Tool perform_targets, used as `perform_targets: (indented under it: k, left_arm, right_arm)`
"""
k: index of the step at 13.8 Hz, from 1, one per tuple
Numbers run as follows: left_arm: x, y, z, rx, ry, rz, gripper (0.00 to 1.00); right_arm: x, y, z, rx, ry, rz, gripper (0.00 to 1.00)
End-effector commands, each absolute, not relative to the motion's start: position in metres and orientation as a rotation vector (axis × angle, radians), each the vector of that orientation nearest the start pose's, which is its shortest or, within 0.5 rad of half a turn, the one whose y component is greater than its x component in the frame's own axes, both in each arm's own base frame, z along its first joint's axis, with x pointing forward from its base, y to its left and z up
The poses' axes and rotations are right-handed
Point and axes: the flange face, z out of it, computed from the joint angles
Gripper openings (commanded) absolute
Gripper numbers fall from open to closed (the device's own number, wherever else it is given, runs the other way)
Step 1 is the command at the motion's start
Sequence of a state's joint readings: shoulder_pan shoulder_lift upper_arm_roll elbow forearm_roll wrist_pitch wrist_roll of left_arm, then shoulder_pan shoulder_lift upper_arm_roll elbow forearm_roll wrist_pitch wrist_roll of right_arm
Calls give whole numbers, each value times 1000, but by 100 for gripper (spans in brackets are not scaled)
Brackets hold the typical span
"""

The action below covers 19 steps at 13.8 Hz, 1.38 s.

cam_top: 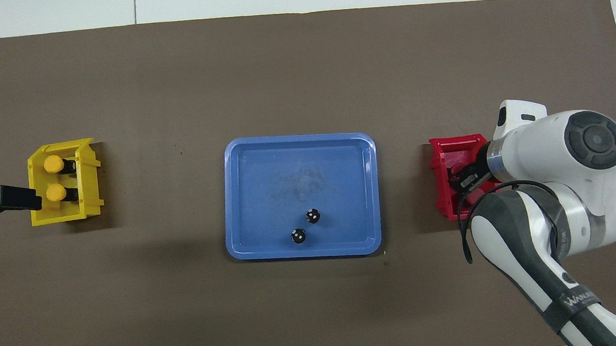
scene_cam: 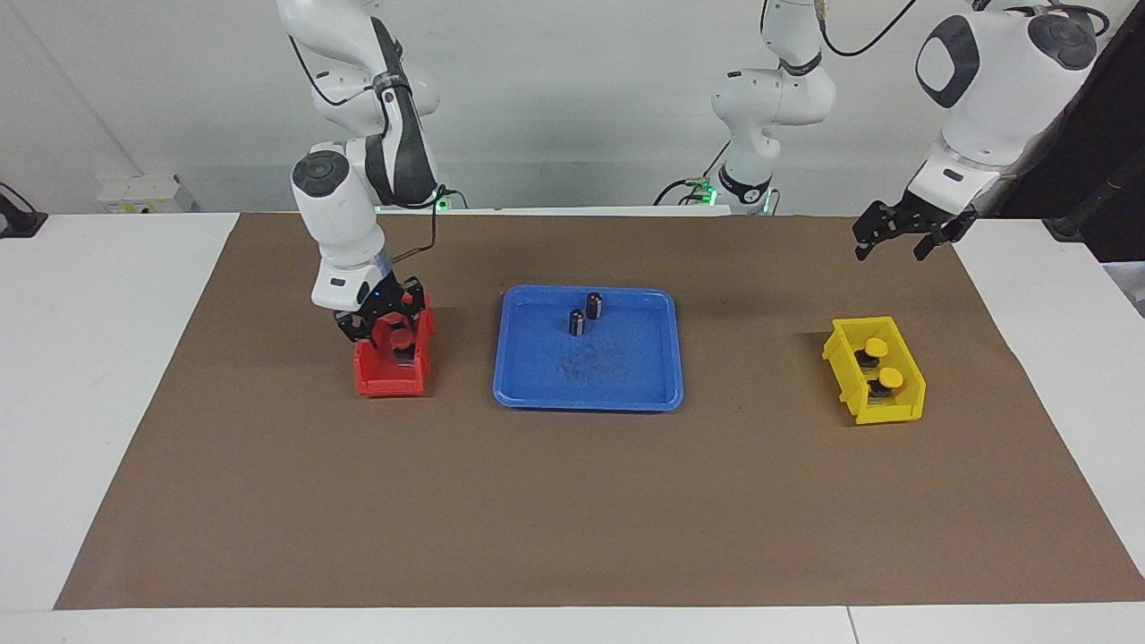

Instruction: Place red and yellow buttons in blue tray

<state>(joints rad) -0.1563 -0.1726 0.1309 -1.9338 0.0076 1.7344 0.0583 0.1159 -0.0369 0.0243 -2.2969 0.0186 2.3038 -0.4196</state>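
Right now your right end effector (scene_cam: 386, 329) sits low in the red bin (scene_cam: 391, 380), partly open near a red button (scene_cam: 400, 337), with the blue tray (scene_cam: 528, 394) beside it toward the left arm's end.

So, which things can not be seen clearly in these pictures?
- Overhead view: the right arm covers much of the red bin; its buttons are partly hidden.
- Facing view: whether the right tool grips a red button is not visible.
- Overhead view: the left tool is partly cut off by the edge.
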Motion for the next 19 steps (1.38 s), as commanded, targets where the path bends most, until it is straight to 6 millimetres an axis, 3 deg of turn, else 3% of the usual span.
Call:
perform_targets:
  k: [1,19]
  left_arm:
    - [497,-4,557,-3172,110,9,100]
    - [496,-4,555,-3172,105,19,100]
  right_arm:
    - [494,66,366,-3005,-876,-138,72]
    - [490,68,352,-3006,-884,-191,61]
